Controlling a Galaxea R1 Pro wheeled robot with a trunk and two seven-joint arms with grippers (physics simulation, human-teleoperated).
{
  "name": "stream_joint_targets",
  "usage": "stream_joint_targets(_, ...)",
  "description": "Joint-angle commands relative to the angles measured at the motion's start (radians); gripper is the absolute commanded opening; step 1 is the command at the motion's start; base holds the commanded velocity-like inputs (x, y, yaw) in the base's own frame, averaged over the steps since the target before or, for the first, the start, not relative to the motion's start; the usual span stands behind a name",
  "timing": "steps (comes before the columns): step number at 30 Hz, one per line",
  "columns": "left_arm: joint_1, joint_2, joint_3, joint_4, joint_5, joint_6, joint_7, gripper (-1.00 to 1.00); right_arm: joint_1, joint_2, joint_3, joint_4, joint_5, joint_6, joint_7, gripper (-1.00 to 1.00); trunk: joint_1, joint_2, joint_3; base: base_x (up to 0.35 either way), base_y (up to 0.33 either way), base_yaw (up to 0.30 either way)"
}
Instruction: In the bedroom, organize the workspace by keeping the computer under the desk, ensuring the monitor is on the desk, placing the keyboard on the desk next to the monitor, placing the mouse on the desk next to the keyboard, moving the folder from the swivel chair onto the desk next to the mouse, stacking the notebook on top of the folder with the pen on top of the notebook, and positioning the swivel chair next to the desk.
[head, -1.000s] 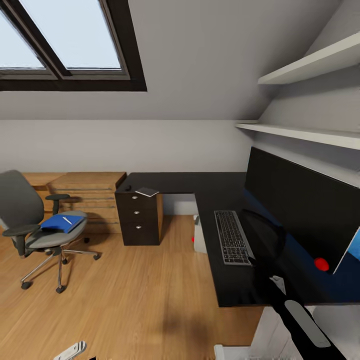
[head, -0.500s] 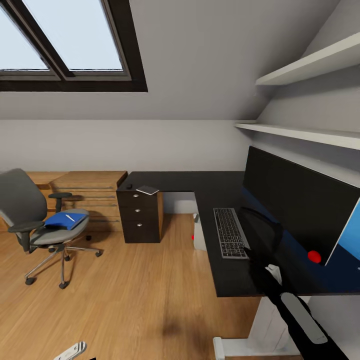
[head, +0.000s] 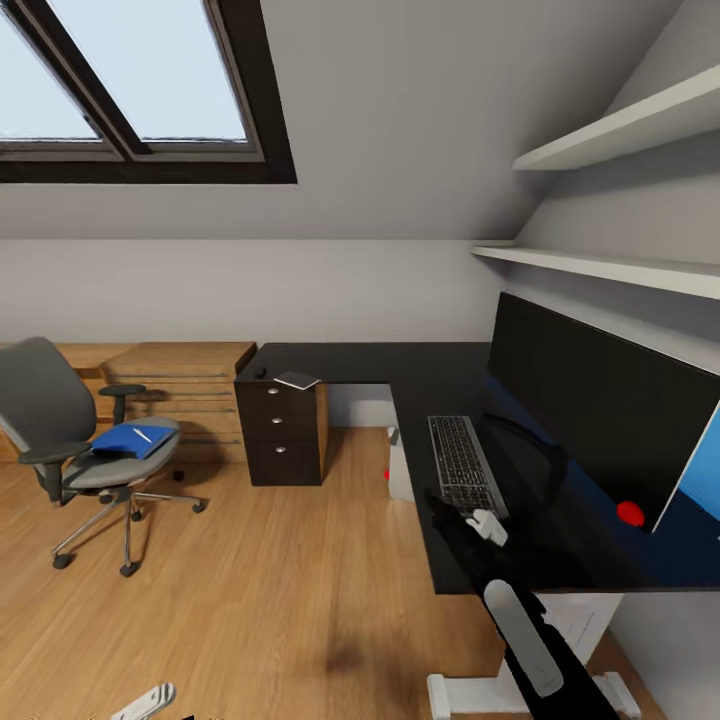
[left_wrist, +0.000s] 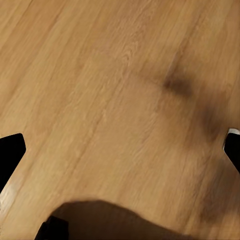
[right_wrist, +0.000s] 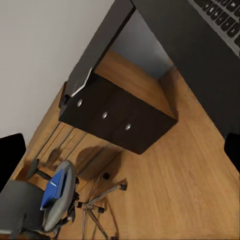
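Note:
The black desk carries the wide black monitor, with the keyboard lying in front of it. At the desk's far left end the small dark mouse sits beside the thin notebook. The swivel chair stands apart at the left, holding the blue folder with the pen on it. Under the desk is the grey computer. My right arm reaches over the desk's front edge near the keyboard; my right gripper is open and empty. My left gripper hangs open over bare floor.
A black three-drawer unit stands under the desk's left end, with a wooden dresser behind it. White shelves run above the monitor. A small red thing sits by the monitor's base. Open wood floor lies between chair and desk.
My right arm has swung left, from in front of the monitor's base to the desk's front edge by the keyboard's near end. The head view shifted slightly.

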Motion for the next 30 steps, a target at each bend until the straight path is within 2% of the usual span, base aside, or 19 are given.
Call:
stream_joint_targets(1,0.000,0.000,-0.027,-0.002,0.009,0.005,0.003,1.00,0.000,0.036,0.007,0.016,0.062,0.000,-0.006,1.00,0.000,-0.001,-0.001,0.000,0.000,0.220)
stream_joint_targets(4,0.000,0.000,-0.053,-0.002,0.008,0.003,0.003,1.00,-0.001,0.062,0.036,0.047,0.163,-0.043,-0.007,1.00,0.000,-0.001,-0.001,0.000,0.006,0.255)
stream_joint_targets(5,0.000,0.000,-0.060,-0.002,0.008,0.000,0.003,1.00,-0.001,0.067,0.045,0.052,0.186,-0.061,-0.008,1.00,0.000,-0.001,-0.001,0.000,0.063,0.263)
stream_joint_targets(8,0.000,0.000,-0.093,-0.002,0.008,-0.010,0.004,1.00,-0.001,0.076,0.074,0.057,0.213,-0.084,-0.011,1.00,0.000,-0.001,-0.001,0.000,0.158,0.188)
stream_joint_targets(13,0.000,0.000,-0.130,0.013,0.007,-0.042,0.003,1.00,-0.001,0.078,0.162,0.061,0.227,-0.096,-0.029,1.00,0.000,-0.001,-0.001,0.000,0.290,0.044)
stream_joint_targets(23,0.000,0.000,-0.135,0.018,0.007,-0.055,0.003,1.00,-0.001,0.078,0.185,0.110,0.230,-0.098,-0.033,1.00,0.000,-0.001,-0.001,0.000,0.305,0.003)
stream_joint_targets(30,0.000,0.001,-0.136,0.030,0.007,-0.055,0.003,1.00,0.000,0.080,0.188,0.115,0.226,-0.100,-0.025,1.00,0.000,-0.001,-0.001,0.000,0.090,0.000)
